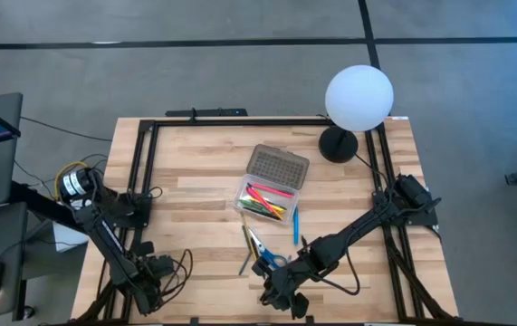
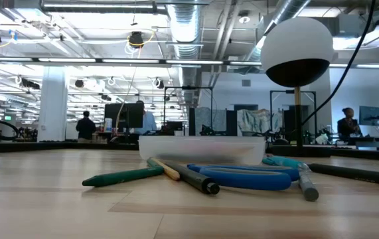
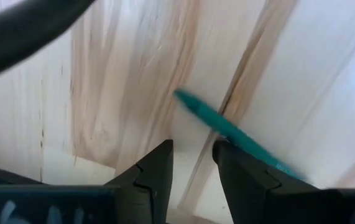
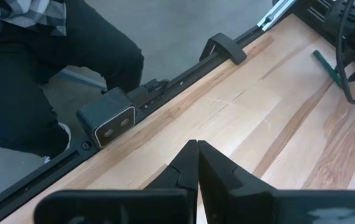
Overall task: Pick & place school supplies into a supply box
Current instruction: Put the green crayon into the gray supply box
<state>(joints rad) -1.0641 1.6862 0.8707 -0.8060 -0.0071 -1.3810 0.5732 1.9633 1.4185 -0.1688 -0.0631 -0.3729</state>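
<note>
The supply box [image 1: 251,187] lies open at mid-table; its tray holds pink, green and yellow pens and its grey dotted lid [image 1: 278,166] is folded back. Nearer the front lie a blue pen [image 1: 295,225], the blue-handled scissors [image 1: 267,260] and some pencils [image 1: 246,243]. My left gripper [image 3: 193,149] stands open at the near left, pointing down. A teal-green pen [image 3: 221,124] lies on the wood below it and passes under one finger, not between the two. My right gripper [image 4: 197,146] hovers shut, holding nothing, over the near edge by the scissors.
A white globe lamp [image 1: 358,100] stands at the far right. A black frame [image 1: 240,120] runs along the table's edges. A small camera block [image 4: 106,121] sits on the near rail, with a person's legs [image 4: 34,81] beyond it. Black cables [image 1: 172,267] lie by my left arm.
</note>
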